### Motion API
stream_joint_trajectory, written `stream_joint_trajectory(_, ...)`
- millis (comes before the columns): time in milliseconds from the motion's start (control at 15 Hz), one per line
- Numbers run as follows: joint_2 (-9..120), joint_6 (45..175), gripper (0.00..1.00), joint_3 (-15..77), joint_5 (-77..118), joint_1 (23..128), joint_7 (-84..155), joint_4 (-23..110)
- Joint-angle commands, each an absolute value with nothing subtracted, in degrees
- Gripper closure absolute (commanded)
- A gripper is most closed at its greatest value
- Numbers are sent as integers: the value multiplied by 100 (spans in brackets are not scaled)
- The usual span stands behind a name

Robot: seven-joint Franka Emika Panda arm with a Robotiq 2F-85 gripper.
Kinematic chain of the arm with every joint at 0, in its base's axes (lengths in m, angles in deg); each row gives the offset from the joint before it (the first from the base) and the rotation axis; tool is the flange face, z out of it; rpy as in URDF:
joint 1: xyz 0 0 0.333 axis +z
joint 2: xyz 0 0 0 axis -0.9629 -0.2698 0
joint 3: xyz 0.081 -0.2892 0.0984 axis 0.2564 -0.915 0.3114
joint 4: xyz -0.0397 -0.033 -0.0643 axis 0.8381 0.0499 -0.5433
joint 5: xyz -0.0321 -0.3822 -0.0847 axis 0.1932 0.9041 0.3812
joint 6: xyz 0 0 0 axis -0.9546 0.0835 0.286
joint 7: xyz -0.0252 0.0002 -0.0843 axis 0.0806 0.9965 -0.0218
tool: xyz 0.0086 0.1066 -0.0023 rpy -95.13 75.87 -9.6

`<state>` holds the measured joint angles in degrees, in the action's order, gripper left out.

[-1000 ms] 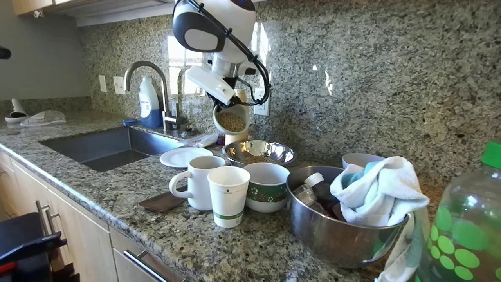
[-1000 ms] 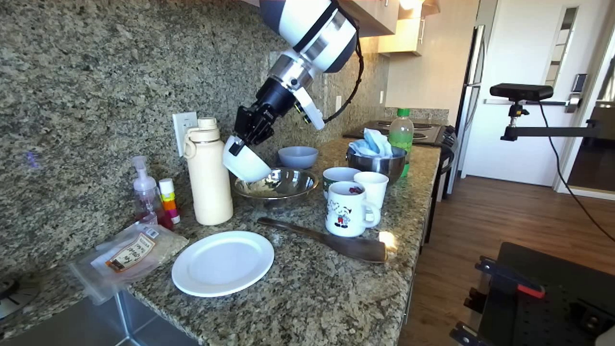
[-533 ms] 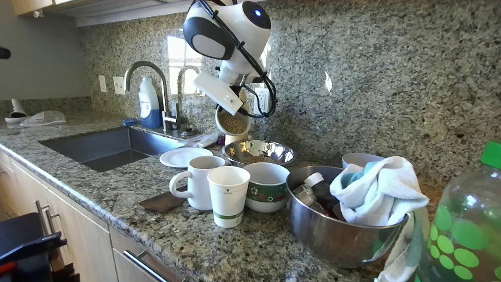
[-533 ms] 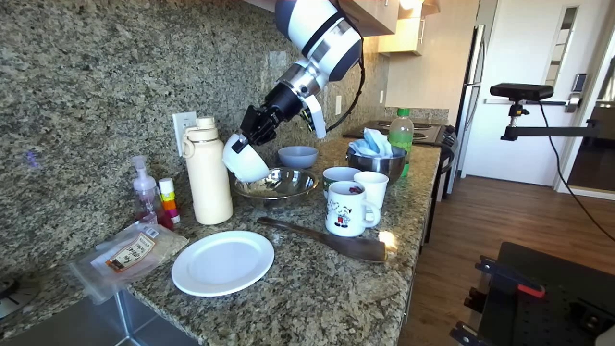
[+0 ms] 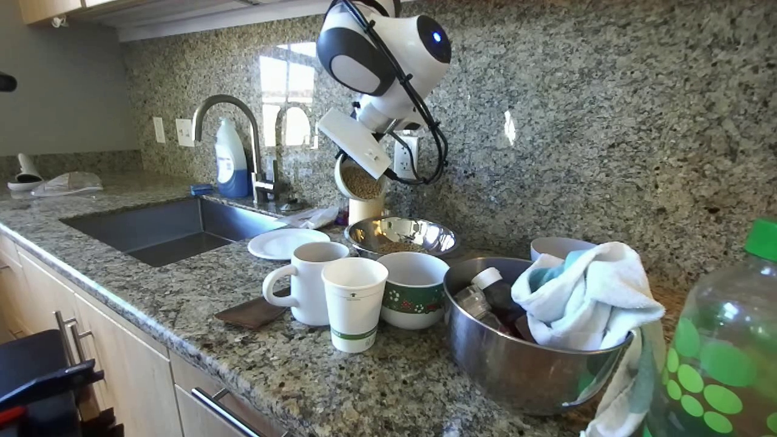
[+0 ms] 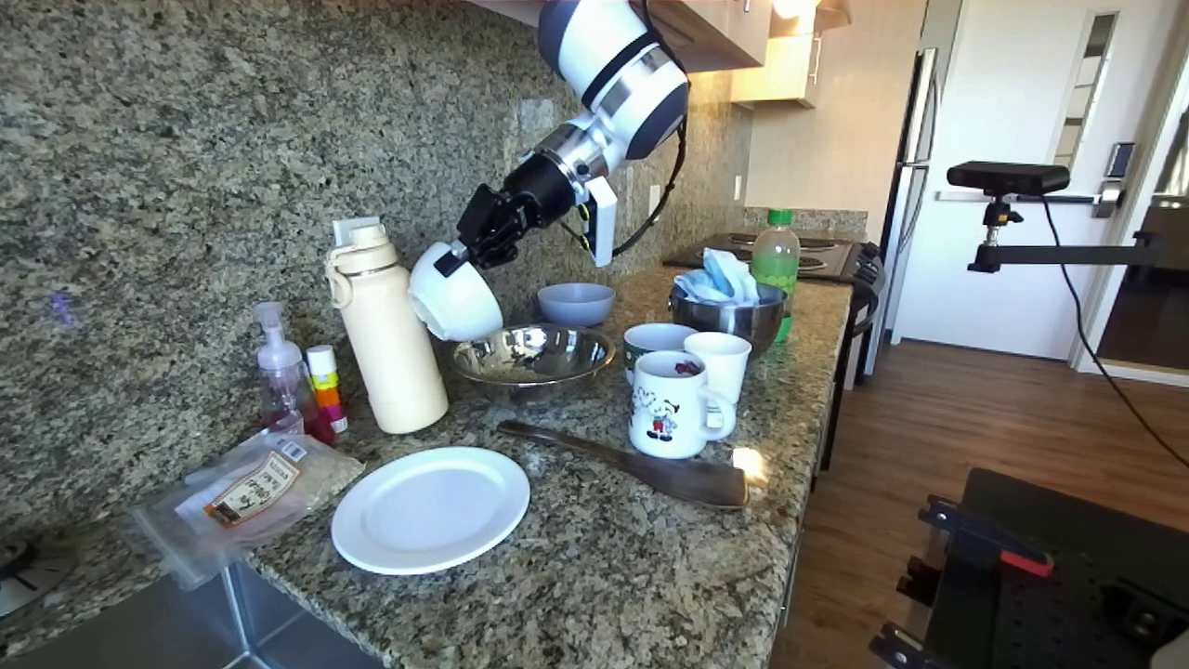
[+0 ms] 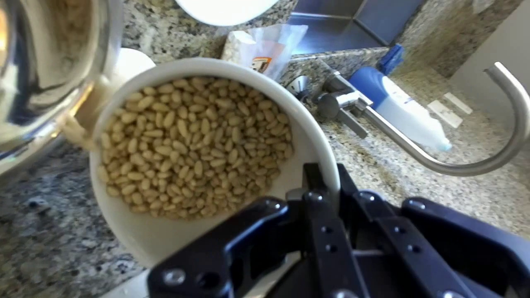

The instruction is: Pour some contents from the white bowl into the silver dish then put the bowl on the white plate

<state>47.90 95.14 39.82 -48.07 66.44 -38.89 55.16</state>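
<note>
White bowl (image 6: 455, 297) | rim pinched between jaws | tilted, aloft

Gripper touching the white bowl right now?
Touching. The wrist view shows the gripper pinching the white bowl at its rim: one black finger inside the wall, one outside.

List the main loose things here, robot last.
bowl: 1, white, gripped
dish: 1, silver, beside flask
flask: 1, cream, tilted beside dish
nuts: many, tan, bowl and dish
plate: 1, white, by bag
bag: 1, clear, by plate
mug: 1, white, by spatula
spatula: 1, brown, by mug
cup: 1, white, by mug
banded bowl: 1, white-green, by cup
steel bowl: 1, silver, under towel
towel: 1 bundle, white, in steel bowl
bottle: 1, green, by towel
rear bowl: 1, grey, by wall
arm: 1, white, overhead
end effector: 1, black, gripping bowl
</note>
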Motion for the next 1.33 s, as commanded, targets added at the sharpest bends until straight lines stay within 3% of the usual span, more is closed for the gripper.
stream_joint_trajectory(0,4423,8503,98,3870,-4783,6609,-4114,4741)
stream_joint_trajectory(1267,3878,7901,98,3628,-5010,6308,-4076,4048)
